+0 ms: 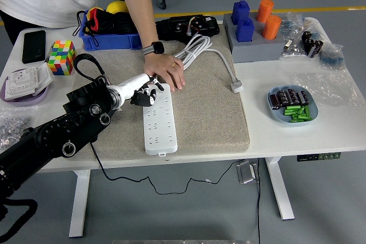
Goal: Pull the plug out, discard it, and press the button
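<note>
One robot hand at work: the left hand [144, 91], white-backed with black fingertips, sits over the top end of the long white multi-socket power strip [158, 121] on the beige felt mat [211, 107], fingers curled narrow, nothing held. The plug itself is not visible, probably hidden behind the black forearm. A person's hand [170, 72] presses flat on the mat at the strip's top end, touching or nearly touching the robot fingers. Risks, as judged: the button is small and near that hand, so a misaimed press could strike the person; an off-centre push could skid the strip; the thin black cable [114, 170] hanging off the white table's near edge [286, 147] could snag the arm. No legible writing or brand anywhere.
</note>
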`<state>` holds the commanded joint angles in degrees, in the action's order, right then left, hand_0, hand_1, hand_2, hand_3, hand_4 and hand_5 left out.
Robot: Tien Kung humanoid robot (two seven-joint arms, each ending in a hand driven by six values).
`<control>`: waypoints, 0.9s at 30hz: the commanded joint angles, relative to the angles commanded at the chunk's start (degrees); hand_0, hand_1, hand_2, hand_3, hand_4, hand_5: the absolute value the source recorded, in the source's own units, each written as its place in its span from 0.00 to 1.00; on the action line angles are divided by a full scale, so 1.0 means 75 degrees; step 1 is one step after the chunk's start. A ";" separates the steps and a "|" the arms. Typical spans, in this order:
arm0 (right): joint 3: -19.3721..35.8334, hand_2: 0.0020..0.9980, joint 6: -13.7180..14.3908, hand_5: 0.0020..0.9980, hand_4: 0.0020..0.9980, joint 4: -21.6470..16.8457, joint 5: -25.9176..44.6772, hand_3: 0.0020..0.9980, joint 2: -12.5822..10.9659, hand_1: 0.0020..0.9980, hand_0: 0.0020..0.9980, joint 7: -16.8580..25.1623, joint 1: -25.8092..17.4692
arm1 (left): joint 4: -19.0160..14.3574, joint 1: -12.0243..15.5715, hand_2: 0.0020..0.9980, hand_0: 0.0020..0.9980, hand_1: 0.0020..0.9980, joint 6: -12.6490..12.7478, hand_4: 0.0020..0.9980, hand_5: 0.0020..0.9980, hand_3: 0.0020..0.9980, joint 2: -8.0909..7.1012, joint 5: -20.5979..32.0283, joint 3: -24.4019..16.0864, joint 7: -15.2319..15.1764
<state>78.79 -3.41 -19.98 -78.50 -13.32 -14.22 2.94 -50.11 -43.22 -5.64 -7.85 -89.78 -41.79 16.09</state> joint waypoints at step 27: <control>0.0056 0.71 -0.0001 0.63 0.78 -0.0006 -0.0014 0.72 0.0024 0.70 0.75 0.0002 -0.0015 | 0.0312 -0.0107 0.09 0.01 0.00 -0.0163 0.00 0.00 0.72 -0.0027 -0.0394 0.0388 0.0245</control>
<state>79.21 -3.42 -20.03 -78.60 -13.13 -14.20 2.83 -47.77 -44.03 -6.86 -8.05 -92.74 -38.88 17.93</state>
